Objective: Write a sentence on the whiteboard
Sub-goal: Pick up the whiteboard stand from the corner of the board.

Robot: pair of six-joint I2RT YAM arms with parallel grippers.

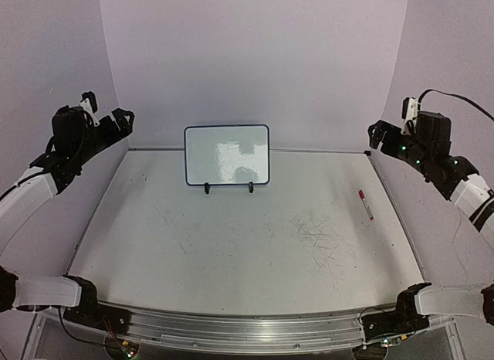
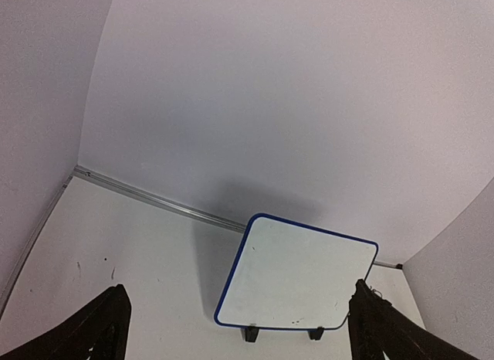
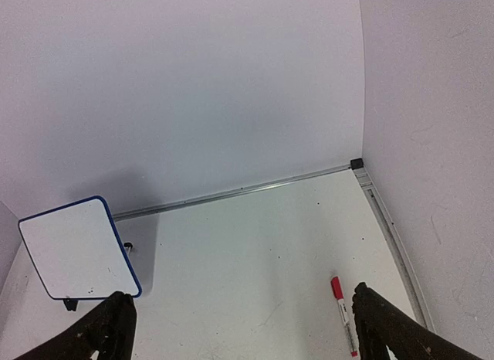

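When looking from above, find the whiteboard (image 1: 227,154) upright at the middle of the far edge of the desk (image 1: 231,244), long axis along that edge, face toward the near edge. Note left gripper (image 1: 117,120) over the left edge and right gripper (image 1: 384,136) over the right edge, fingers spread wide, grasping nothing. Spot a marker (image 1: 366,204) by the right edge.

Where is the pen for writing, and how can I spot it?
Look at the big scuffed white tabletop, where a small blue-rimmed whiteboard stands at the back. Go from it toward the table's right edge: the marker lies flat there, alone. It is a thin white stick with a red cap, the only red thing on the table.
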